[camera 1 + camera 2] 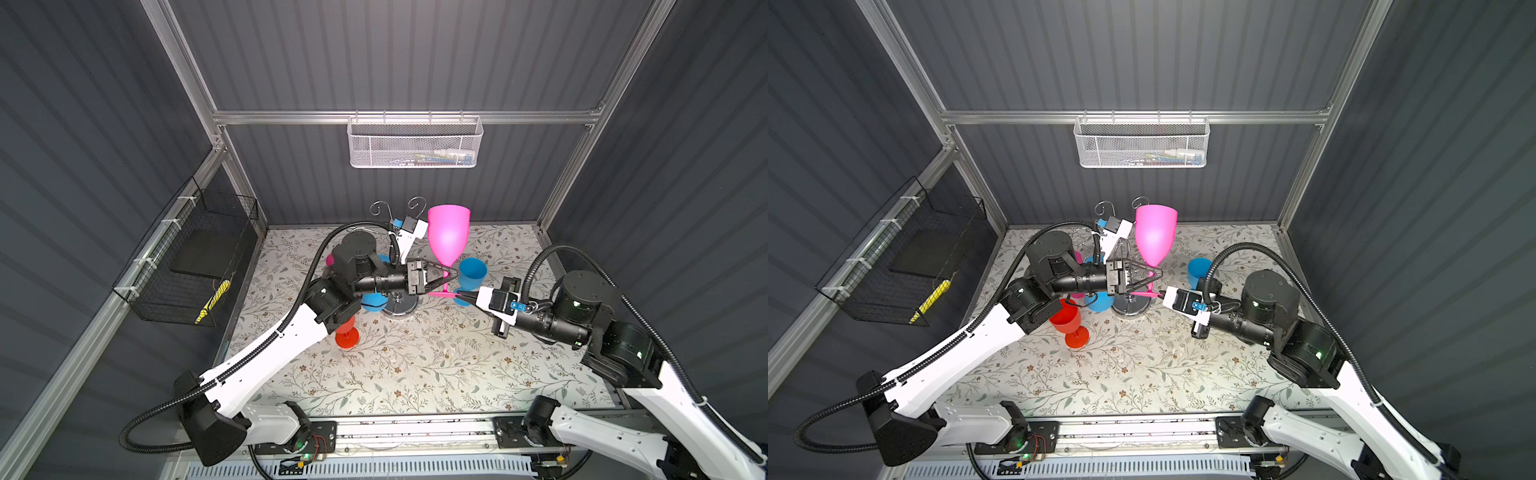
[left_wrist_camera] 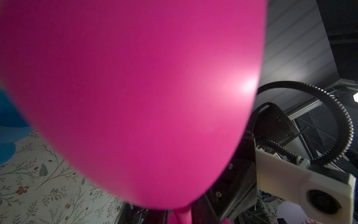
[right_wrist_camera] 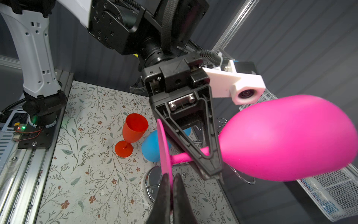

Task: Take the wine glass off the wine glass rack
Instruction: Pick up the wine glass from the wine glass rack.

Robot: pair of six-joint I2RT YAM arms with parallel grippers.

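Nothing legible here, folks. Closest candidate is the white metal mesh basket (image 1: 374,145) hanging on the back rail at 12 o'clock: the packets inside show bits of blue and green print, but it's way too small and blurry to read. Same story at 9 o'clock, where the yellow-and-black striped item (image 1: 214,297) in the black wire basket (image 1: 158,291) has markings I can't make out as letters or numbers.
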